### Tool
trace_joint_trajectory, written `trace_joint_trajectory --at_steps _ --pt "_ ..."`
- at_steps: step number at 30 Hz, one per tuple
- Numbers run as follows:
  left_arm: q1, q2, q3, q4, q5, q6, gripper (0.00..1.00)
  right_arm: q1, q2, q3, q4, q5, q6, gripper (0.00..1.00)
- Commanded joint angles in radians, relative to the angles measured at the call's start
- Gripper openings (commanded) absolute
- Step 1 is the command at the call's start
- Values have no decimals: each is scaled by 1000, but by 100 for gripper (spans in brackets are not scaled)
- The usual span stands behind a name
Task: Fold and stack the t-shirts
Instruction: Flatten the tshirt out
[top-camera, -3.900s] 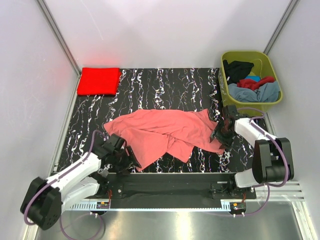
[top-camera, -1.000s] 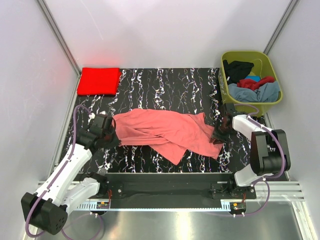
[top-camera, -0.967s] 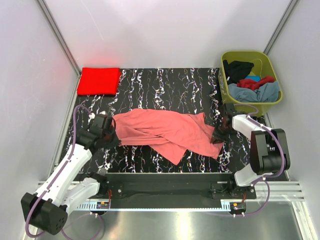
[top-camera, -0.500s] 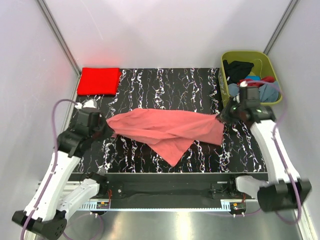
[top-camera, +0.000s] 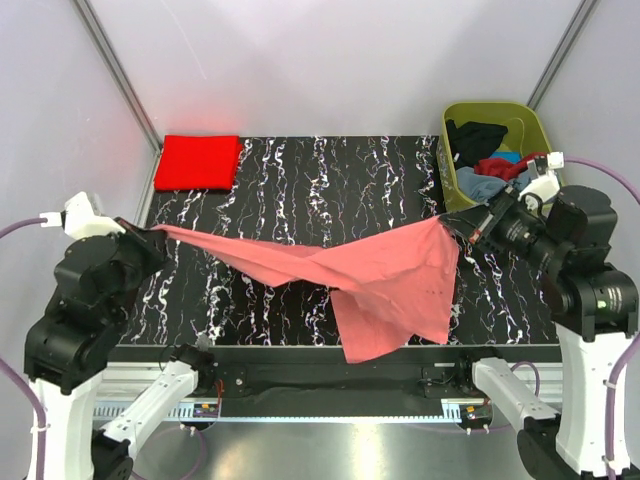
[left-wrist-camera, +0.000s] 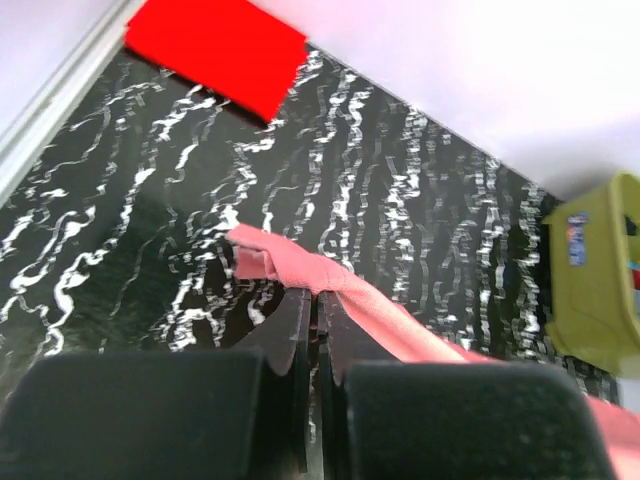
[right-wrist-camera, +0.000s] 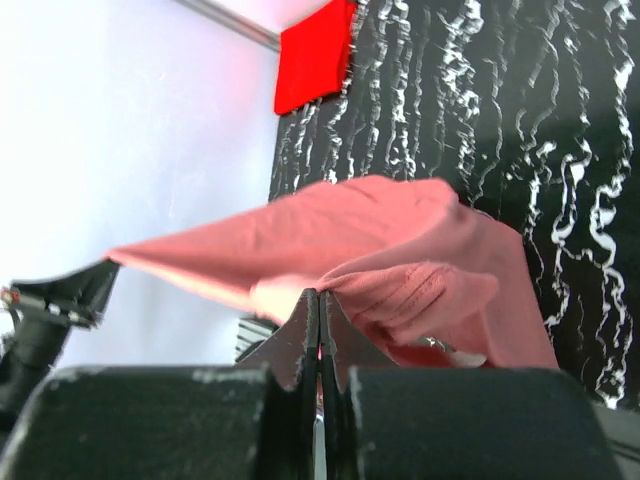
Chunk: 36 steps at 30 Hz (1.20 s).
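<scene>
We are holding the salmon pink t-shirt (top-camera: 385, 275) up in the air over the table (top-camera: 330, 170), drawing it into a stretched band between our two arms. Its upper edge is running from the table's left side across to the right, and a loose flap is hanging down on the right half, overlapping the table's near edge in the top view. Our left gripper (top-camera: 150, 231) is pinching one end, jaws pressed together on the cloth, with the pink edge bunching right at its tips in the left wrist view. Our right gripper (top-camera: 463, 228) is clamping the other end the same way, jaws closed on a fold of the pink cloth. The bright red t-shirt (top-camera: 197, 161) is lying folded flat at the table's far left corner, well apart from the pink one. The olive-green tub (top-camera: 452, 172) is sitting just beside the far right corner, holding a heap of t-shirts (top-camera: 505, 165) in black, dark red and grey-blue.
</scene>
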Motion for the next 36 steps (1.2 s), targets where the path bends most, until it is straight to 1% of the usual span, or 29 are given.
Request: trace_joint_trajectory --at_steps 1,2,4,5,6,8,9,11,12,15,16,18,19,22,23,25,26,27,29,30,31,32,33,34,35,36 --pt "5 30 -95 -9 -55 22 0 2 119 -45 3 82 85 0" --pt "3 34 -122 0 -43 16 0 4 145 -90 51 97 87 0" --pt "5 48 -203 12 -30 10 0 2 239 -123 93 146 95 0" --pt "5 56 -225 15 -18 15 0 2 271 -157 165 146 95 0" --pt "5 83 -244 16 -18 18 0 2 343 -166 191 161 95 0" --pt "8 126 -277 14 -39 30 0 2 421 -163 249 169 63 0" --pt "14 140 -275 3 -52 33 0 4 505 -151 256 200 44 0" --pt "40 160 -233 -3 -81 50 0 2 585 -100 267 220 -2 0" --pt "49 168 -210 -3 -92 57 0 2 654 -74 268 227 -23 0" --pt "72 188 -97 -4 -148 90 0 2 747 44 268 227 -62 0" --pt "77 198 -28 -3 -173 99 0 2 762 121 271 224 -63 0" --pt "79 234 43 -3 -191 119 0 4 802 212 270 200 -57 0" --pt "79 243 110 -3 -201 120 0 4 817 310 267 188 -42 0" --pt "77 278 214 -1 -227 119 0 2 869 462 224 125 4 0" --pt "79 290 233 2 -237 119 0 4 876 543 196 111 16 0" --pt "79 297 261 9 -253 120 0 4 873 596 169 79 46 0" --pt "77 297 261 12 -257 125 0 4 859 589 156 71 52 0" --pt "77 297 259 12 -260 127 0 5 809 566 155 60 59 0" --pt "79 285 243 14 -256 127 0 5 737 449 150 50 75 0" --pt "79 277 233 12 -245 123 0 4 654 402 146 43 75 0" --pt "79 269 198 12 -212 122 0 5 611 297 135 42 82 0" --pt "79 243 169 14 -196 116 0 5 568 239 107 36 89 0" --pt "79 228 135 9 -185 111 0 4 488 184 86 14 93 0" --pt "77 211 47 9 -172 108 0 5 451 73 63 4 110 0" --pt "77 170 1 9 -168 96 0 7 375 15 23 -22 122 0" --pt "79 151 -42 3 -167 93 0 7 336 -40 11 -33 133 0"
